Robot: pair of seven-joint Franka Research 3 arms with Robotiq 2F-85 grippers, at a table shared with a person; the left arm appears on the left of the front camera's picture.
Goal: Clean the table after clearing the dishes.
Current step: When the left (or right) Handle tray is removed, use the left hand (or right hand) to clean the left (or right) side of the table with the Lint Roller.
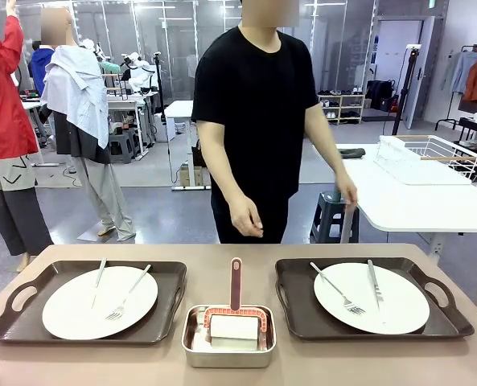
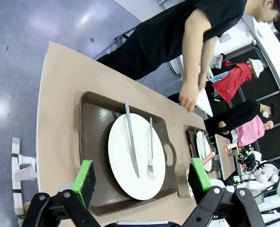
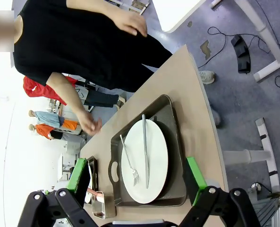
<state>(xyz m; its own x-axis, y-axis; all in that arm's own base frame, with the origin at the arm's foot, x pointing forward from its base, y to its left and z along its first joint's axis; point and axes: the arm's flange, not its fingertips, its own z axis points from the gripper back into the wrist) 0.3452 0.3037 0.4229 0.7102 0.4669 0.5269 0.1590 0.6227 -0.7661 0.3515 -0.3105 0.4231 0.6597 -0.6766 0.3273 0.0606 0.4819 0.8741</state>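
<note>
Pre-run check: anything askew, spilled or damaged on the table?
Nothing stands out. The left plate and the right plate lie flat on their trays, a fork and a knife on each. The steel pan with the red-handled brush sits level between the trays. No spill or damage shows on the table.

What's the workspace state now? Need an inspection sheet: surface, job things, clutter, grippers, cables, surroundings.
Surface: matte beige-brown table, no stains seen.
Job's things: left round white plate on left dark brown handled tray; right plate on right tray; silver fork and knife on each.
Clutter: small rectangular steel pan between the trays, holding a white-pad scrubber with a red-brown handle.
Grippers: left gripper open short of the left tray, holding nothing; right gripper open short of the right tray, holding nothing.
Cables: black cable on the floor off the table's end.
Surroundings: person in black T-shirt at the far side, hands off the table; white side table with wire rack behind.
</note>
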